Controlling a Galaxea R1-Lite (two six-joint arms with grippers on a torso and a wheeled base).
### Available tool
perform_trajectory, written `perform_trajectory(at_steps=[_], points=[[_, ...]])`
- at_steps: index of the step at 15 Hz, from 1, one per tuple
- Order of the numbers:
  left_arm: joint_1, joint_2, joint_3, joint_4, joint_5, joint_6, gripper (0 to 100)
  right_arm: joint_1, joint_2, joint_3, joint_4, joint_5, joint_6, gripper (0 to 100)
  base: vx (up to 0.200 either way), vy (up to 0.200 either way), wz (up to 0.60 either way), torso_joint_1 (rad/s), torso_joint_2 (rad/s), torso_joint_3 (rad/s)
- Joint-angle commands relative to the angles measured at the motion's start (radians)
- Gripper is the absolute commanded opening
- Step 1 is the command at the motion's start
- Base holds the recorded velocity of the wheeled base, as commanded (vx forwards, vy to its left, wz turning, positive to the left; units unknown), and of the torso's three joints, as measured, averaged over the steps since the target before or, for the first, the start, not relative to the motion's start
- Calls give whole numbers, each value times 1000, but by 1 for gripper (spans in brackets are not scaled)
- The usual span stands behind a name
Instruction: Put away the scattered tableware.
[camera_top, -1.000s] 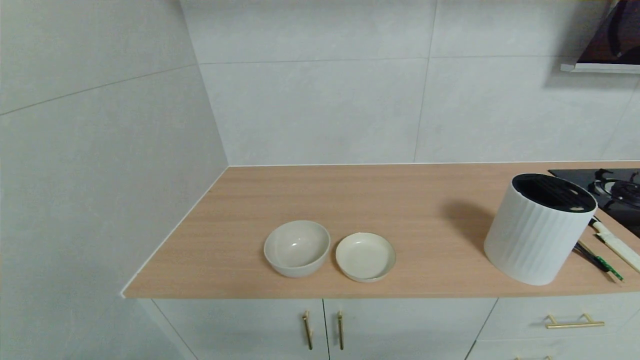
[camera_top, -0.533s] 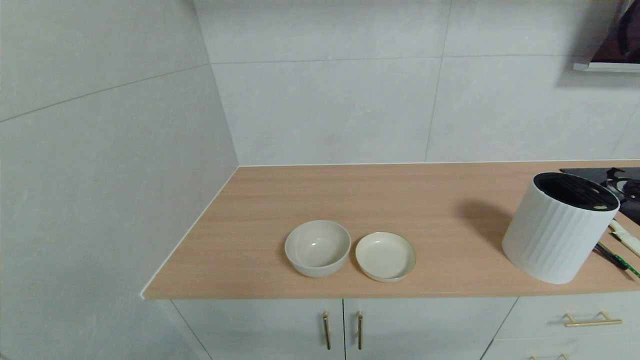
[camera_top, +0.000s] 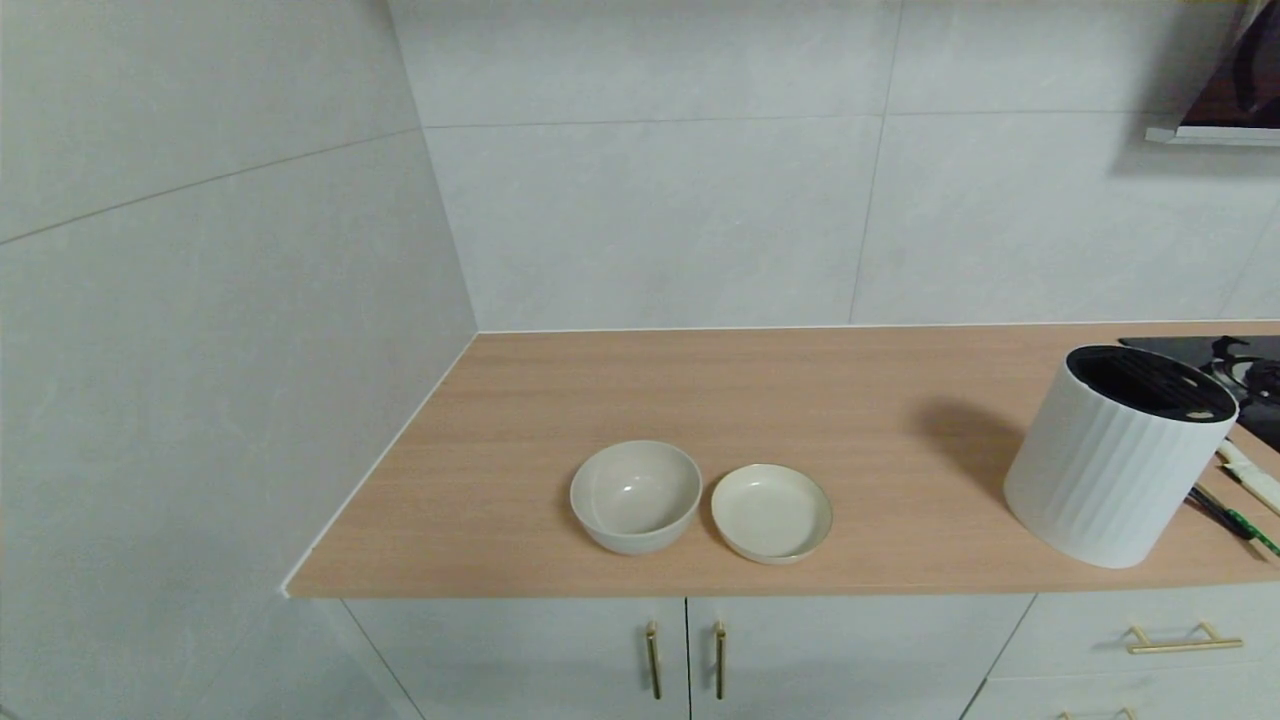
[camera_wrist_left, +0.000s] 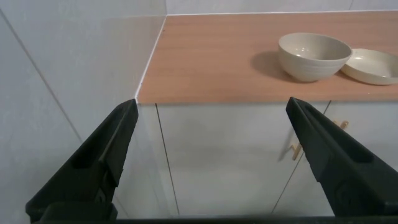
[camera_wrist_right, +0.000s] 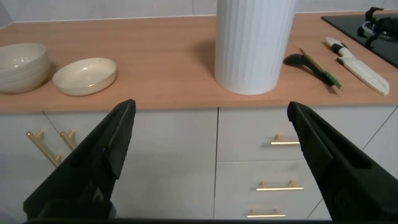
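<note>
Cream bowl and shallow dish stand upright, side by side.

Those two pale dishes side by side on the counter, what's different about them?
The bowl is deep with tall curved walls; the saucer is shallow and nearly flat. The bowl sits to the left, the saucer nearer the white ribbed holder. Both are cream, upright and empty.

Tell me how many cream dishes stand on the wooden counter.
2. A deep bowl sits near the front edge of the counter; a shallow dish lies close beside it, on its right. The white ribbed holder might hide something behind it.
</note>
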Motion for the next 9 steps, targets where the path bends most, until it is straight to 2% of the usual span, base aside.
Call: perform_trajectory(at_steps=[1, 4, 9], points=[[0, 0, 0, 0, 0, 0, 100, 0, 1, 0, 0, 1, 0, 100, 0, 0, 0, 0, 0, 0], [0, 0, 0, 0, 0, 0, 100, 0, 1, 0, 0, 1, -1, 100, 0, 0, 0, -51, 103, 56], [0, 0, 0, 0, 0, 0, 100, 0, 1, 0, 0, 1, -1, 100, 0, 0, 0, -231, 511, 274]])
